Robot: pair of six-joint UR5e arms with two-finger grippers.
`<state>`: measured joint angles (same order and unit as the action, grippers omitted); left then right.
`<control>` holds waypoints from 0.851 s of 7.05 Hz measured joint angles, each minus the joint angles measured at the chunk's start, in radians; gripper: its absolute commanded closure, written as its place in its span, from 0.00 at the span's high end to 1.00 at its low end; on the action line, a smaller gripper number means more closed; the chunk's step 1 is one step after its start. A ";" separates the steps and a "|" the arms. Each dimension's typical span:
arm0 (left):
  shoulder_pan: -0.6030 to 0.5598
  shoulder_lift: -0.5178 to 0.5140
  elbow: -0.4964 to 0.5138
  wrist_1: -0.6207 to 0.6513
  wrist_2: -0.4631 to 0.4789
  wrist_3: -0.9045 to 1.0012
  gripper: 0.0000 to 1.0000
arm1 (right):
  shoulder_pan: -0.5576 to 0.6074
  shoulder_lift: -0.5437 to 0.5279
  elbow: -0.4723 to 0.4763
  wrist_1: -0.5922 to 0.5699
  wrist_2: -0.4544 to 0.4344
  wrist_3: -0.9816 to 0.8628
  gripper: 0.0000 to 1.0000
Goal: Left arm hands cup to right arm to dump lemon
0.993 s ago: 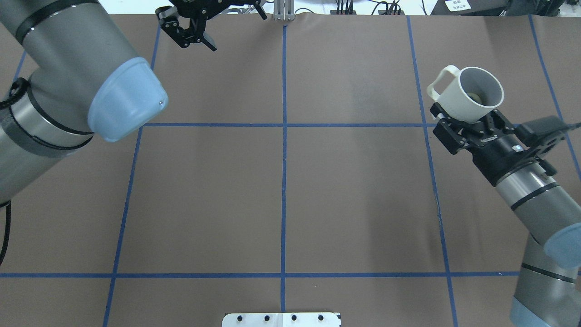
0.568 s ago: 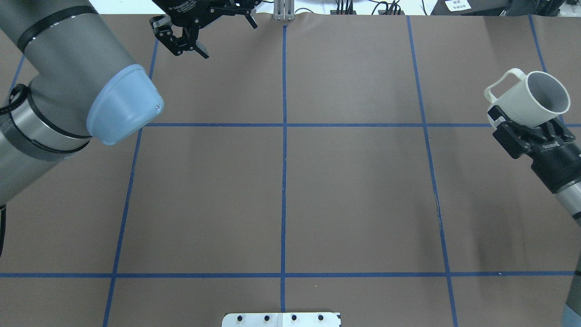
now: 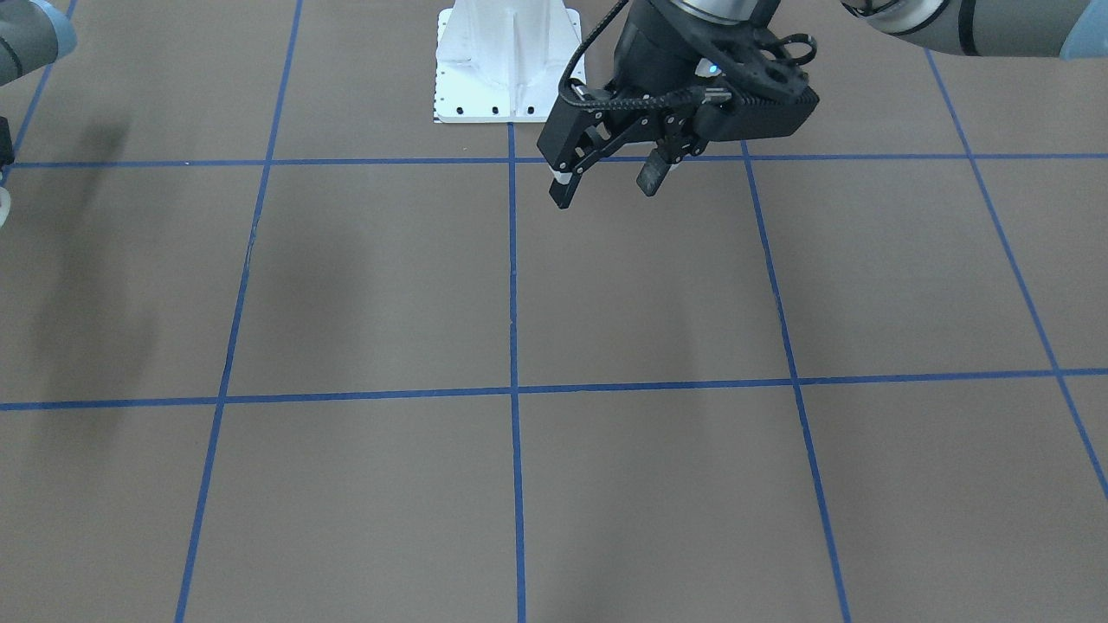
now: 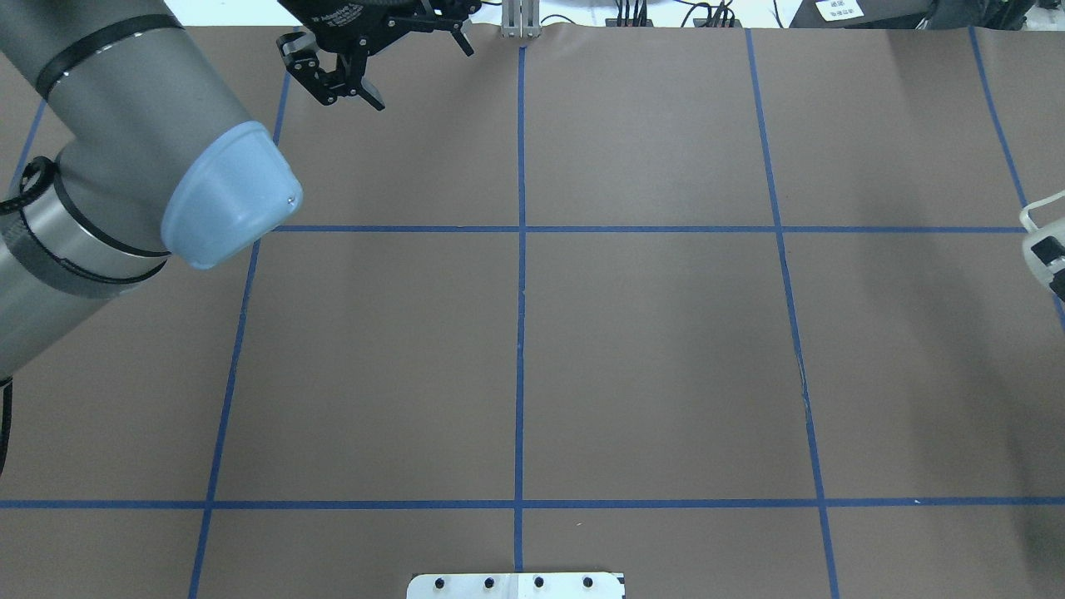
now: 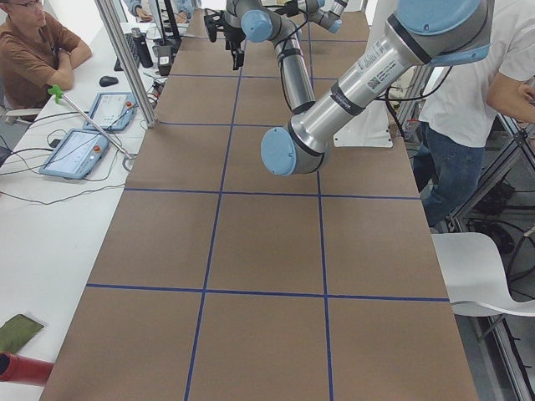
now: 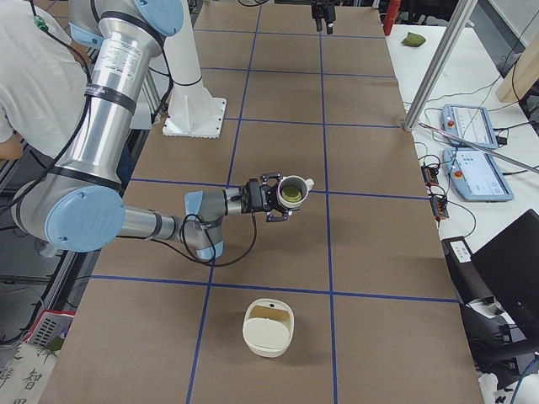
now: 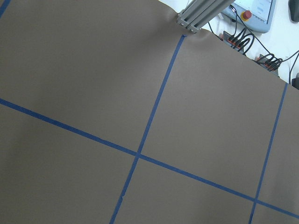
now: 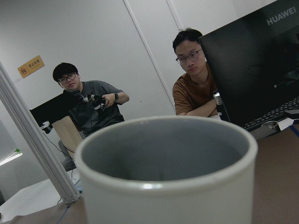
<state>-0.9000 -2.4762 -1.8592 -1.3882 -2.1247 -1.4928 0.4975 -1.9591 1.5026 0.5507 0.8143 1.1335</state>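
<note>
My right gripper (image 6: 271,198) is shut on the white cup (image 6: 286,183) and holds it tilted above the table, mouth up and outward. The yellow-green lemon (image 6: 292,195) lies inside it. In the overhead view the cup's handle (image 4: 1036,212) and part of its body show at the right edge. The cup's rim (image 8: 168,140) fills the right wrist view, where the lemon is hidden. My left gripper (image 4: 341,83) is open and empty, high over the far left of the table; it also shows in the front-facing view (image 3: 606,177).
A cream container (image 6: 269,328) stands on the brown mat near my right gripper, toward the table's right end. The white robot base plate (image 3: 506,61) is at the near edge. An aluminium post (image 4: 520,21) stands at the far edge. Operators sit beyond it.
My right gripper has carried the cup to the right, almost out of the overhead view. My left gripper has stayed open and hardly moved.
</note>
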 measured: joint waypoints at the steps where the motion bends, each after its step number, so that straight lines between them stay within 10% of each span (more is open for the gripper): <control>1: 0.001 0.000 0.000 0.000 0.000 -0.001 1.00 | 0.005 -0.015 -0.070 0.068 0.016 0.012 0.08; 6: 0.014 0.000 0.000 0.000 0.009 -0.003 1.00 | 0.077 -0.050 -0.231 0.254 0.096 0.281 0.01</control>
<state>-0.8860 -2.4759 -1.8592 -1.3882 -2.1157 -1.4956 0.5740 -2.0086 1.2718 0.8046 0.9100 1.4141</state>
